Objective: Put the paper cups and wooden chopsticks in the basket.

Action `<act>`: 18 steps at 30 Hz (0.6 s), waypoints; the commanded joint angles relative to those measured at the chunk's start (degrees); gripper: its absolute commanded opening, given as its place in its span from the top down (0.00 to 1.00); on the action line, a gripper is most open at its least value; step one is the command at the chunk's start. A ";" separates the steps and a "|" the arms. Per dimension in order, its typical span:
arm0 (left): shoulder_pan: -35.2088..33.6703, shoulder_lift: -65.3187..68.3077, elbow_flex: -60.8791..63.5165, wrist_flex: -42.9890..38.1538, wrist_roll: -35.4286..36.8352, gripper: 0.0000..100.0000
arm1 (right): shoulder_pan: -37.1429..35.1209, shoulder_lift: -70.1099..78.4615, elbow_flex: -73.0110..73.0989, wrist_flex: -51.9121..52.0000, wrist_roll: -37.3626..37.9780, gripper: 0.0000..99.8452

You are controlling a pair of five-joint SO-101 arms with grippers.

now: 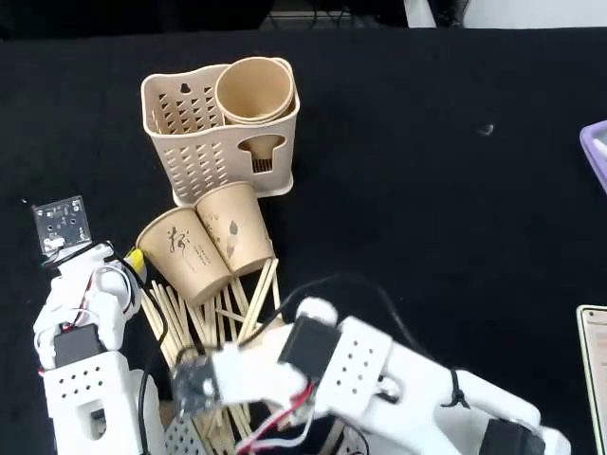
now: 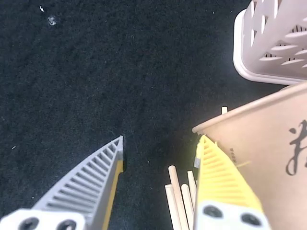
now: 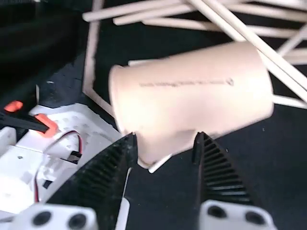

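Note:
A beige slotted basket [image 1: 204, 152] stands at the back with a paper cup [image 1: 254, 90] in it. Two more paper cups [image 1: 185, 251] [image 1: 237, 227] lie on their sides in front of it, over a spread of wooden chopsticks [image 1: 223, 318]. My left gripper [image 2: 160, 139] is open just off the table, its yellow finger [image 2: 218, 177] against the rim of the printed cup [image 2: 268, 153]. My right gripper [image 3: 166, 136] is open, its black fingertips above the near edge of another cup [image 3: 192, 96] lying on chopsticks [image 3: 201, 14]. In the high view that gripper [image 1: 190, 379] is low over the chopsticks' near end.
The table is covered in black cloth. A small circuit board [image 1: 62, 223] is mounted on the left arm [image 1: 85, 360]. A purple object [image 1: 596, 152] and a white card [image 1: 593, 351] sit at the right edge. The right arm's white base [image 3: 43, 143] is close beside my right gripper.

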 commanded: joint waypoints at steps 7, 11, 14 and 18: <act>-0.22 -0.26 -0.92 -1.05 0.53 0.75 | 8.00 -6.29 -3.91 1.85 3.34 0.81; -0.31 -0.26 -0.92 -1.05 0.53 0.75 | -3.52 -17.10 -2.24 1.85 0.26 0.81; -0.48 -0.26 -1.10 -1.14 0.62 0.75 | -8.97 -20.79 0.04 1.85 0.53 0.81; -1.10 -0.26 -1.36 -1.14 3.52 0.75 | -8.88 -15.60 0.04 1.85 0.62 0.81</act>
